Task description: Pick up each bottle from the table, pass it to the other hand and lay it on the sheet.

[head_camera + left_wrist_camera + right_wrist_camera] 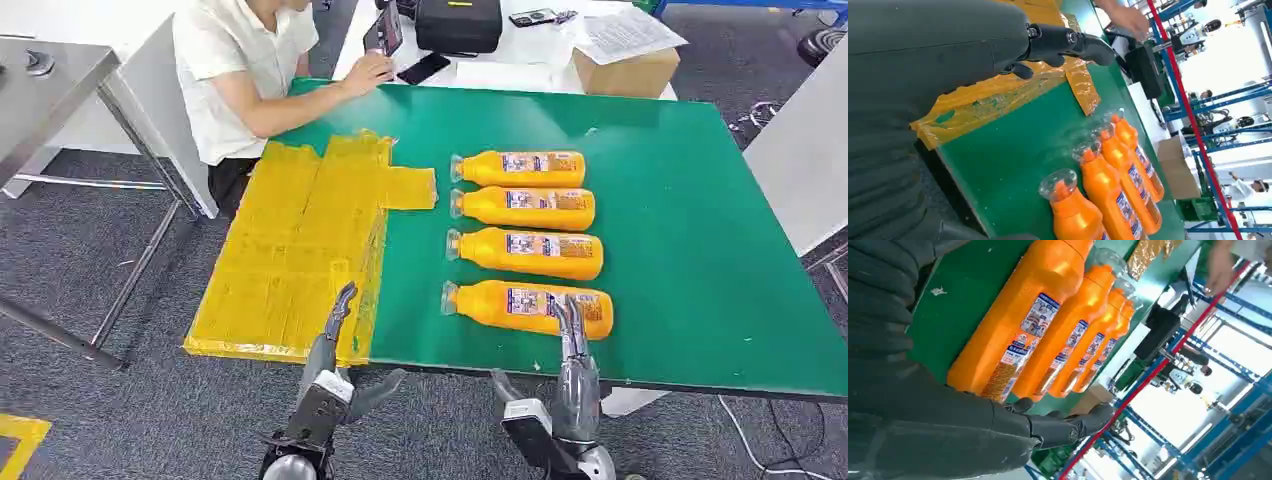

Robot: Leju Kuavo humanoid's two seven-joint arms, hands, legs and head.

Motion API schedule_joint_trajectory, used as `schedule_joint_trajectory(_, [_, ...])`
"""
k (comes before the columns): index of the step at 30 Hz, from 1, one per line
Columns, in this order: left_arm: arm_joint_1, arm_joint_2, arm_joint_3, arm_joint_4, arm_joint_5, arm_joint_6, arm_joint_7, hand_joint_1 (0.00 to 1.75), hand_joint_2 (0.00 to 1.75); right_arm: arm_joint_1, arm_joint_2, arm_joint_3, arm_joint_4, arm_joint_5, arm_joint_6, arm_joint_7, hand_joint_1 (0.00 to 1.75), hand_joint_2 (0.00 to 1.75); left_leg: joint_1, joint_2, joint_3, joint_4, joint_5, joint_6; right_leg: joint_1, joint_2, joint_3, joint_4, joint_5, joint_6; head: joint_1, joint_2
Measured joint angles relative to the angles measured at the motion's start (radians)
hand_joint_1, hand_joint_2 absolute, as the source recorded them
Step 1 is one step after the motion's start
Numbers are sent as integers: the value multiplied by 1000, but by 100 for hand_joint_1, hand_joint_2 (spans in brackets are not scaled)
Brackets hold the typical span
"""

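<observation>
Four bottles [527, 240] lay side by side in column on green table [700, 250], caps toward yellow sheet [290, 250], none on it. Sheet covered table's left part. Person [250, 70] sat at far left corner, hand just beyond table edge. Cardboard box [628, 72] stood beyond far edge. Right hand [572, 345] hovered at near edge, fingers extended and apart, tips over nearest bottle [530, 305], holding nothing. Left hand [335, 345] empty, fingers spread, over sheet's near corner.
</observation>
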Motion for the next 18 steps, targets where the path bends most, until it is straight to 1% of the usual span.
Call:
schedule_joint_trajectory(4, [1,2,3,-1,16,6,2,0,175,-9,-8,-16,8,75,0,16,0,175,0,0,0,0,0,0,0,0,0,0,0,0,0,0])
schedule_joint_trajectory(12, [2,7,5,-8,18,6,2,0,175,-20,-21,-36,20,93,-1,26,0,175,0,0,0,0,0,0,0,0,0,0,0,0,0,0])
schedule_joint_trajectory(18, [-3,9,2,-10,16,-10,9,0,175,-53,-45,-102,39,264,-1,65,0,175,0,0,0,0,0,0,0,0,0,0,0,0,0,0])
